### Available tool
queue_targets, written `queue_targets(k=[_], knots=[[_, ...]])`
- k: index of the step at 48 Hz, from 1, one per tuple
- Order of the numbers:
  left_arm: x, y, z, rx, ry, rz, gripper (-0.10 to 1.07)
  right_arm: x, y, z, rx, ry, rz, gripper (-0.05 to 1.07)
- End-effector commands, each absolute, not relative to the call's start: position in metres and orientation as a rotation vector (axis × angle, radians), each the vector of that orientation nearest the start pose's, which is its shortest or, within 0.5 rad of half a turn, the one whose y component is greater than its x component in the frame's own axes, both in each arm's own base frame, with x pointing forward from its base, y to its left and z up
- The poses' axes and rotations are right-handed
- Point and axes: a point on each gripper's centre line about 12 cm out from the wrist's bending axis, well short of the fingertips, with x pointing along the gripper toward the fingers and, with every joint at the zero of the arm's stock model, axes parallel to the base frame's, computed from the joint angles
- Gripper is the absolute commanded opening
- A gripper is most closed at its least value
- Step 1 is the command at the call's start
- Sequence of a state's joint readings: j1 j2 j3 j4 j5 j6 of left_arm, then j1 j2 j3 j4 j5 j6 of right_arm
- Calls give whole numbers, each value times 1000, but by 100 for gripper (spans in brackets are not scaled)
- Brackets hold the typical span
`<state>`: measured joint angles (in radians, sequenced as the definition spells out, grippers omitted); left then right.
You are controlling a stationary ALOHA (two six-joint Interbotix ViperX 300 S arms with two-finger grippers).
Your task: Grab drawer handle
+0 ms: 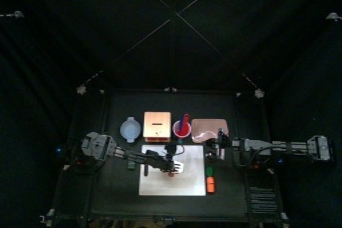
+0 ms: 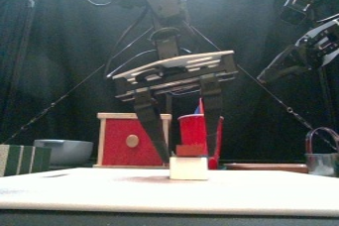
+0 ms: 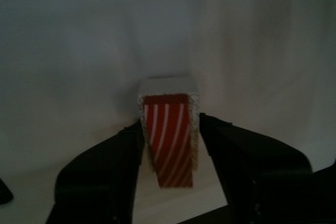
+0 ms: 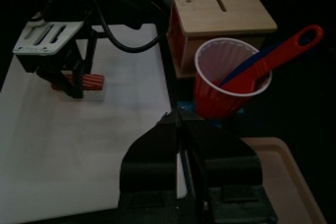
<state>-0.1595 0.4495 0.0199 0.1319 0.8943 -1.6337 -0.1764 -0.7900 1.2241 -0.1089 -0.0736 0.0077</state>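
The small box [image 3: 171, 140] is striped red and white, on a white mat [image 4: 92, 130]. The cup [image 4: 234, 81] is red; its spoon [image 4: 282, 53] is red and blue

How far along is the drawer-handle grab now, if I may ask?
Not at the handle yet: the left gripper has its jaws wide open either side of the striped box. Grabbing the handle remains; nothing is held. The right gripper rests by the red cup.

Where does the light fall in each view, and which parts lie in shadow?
Top view: only the white mat is bright; the curtains are nearly black. Front view: the mat glows, and the left gripper hangs dark against dark curtains. Left wrist view: dim, even light on the mat; the striped box sits between shadowed jaws. Right wrist view: the red cup is dimly lit.
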Motion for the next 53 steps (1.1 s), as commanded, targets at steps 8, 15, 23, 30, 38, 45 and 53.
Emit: queue_targets(k=[8, 15, 23, 30, 38, 45, 53], knots=[[474, -59, 162, -1111, 1006, 929, 101, 211, -37, 218, -58, 352, -154, 5], [471, -56, 218, -937, 878, 804, 101, 213, -38, 224, -50, 336, -156, 5], [449, -50, 260, -708, 793, 685, 101, 218, -37, 237, -34, 299, -156, 5], [416, -42, 287, -463, 680, 531, 101, 224, -34, 255, -17, 251, -145, 5], [367, -45, 301, -316, 489, 214, 101, 229, -27, 271, 3, 209, -115, 5], [313, -28, 285, -179, 418, 96, 101, 232, -17, 278, 41, 178, -79, 5], [279, -26, 274, -57, 371, 4, 101, 233, -14, 281, 65, 158, -67, 5]])
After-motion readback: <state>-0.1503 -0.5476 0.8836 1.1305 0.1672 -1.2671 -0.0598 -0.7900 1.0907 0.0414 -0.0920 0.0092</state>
